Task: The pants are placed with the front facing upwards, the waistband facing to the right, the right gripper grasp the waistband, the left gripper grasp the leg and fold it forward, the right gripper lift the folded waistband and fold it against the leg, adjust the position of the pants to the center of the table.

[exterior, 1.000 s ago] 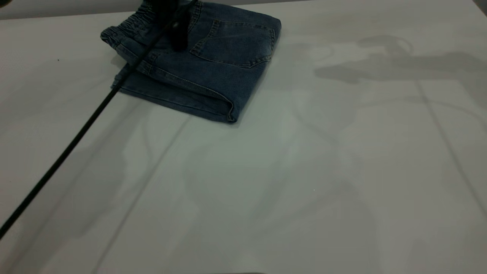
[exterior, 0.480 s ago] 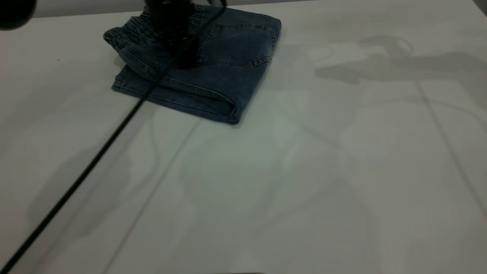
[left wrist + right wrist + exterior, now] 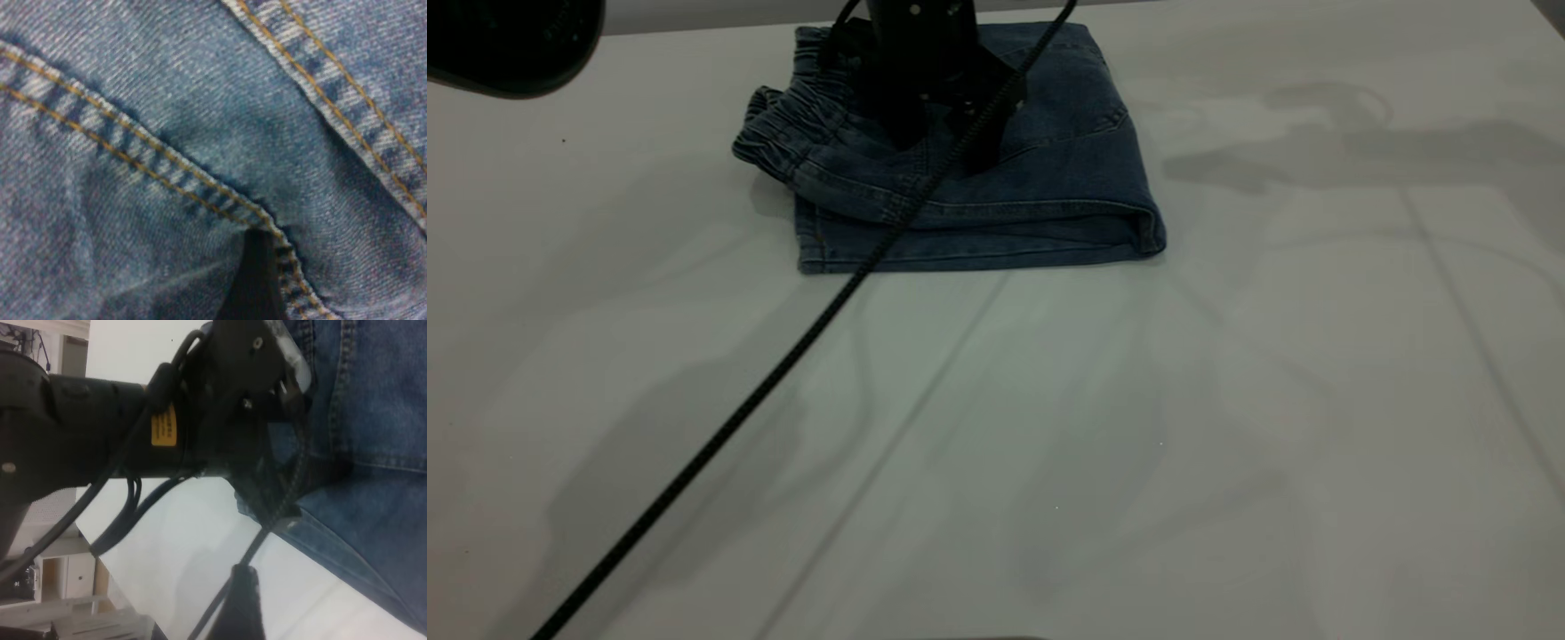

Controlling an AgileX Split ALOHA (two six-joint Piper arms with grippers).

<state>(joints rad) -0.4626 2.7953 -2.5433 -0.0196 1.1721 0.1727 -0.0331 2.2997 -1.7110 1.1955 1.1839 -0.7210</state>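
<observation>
Saw the pants folded into a squarish packet on the far part of the table, roughly midway across it and close to the far edge; found the waistband ruffled and bunched at the packet's left side, turned up on top of the layers beneath; noted a folded edge along the near side and a pocket seam on the top layer towards the right.

Found the left gripper planted on top of the pants, just right of the waistband, touching the denim; could not tell whether its jaws stood apart or together, nor whether any cloth was pinched; in its wrist view saw only denim at close range, crossed by tan double stitching.

Followed a black cable from the near left edge slantwise over the table and across the pants' near left corner up to that gripper.

Made out the right gripper only as one dark wedge above the bare table beside the pants; could not tell its jaws' state.
</observation>
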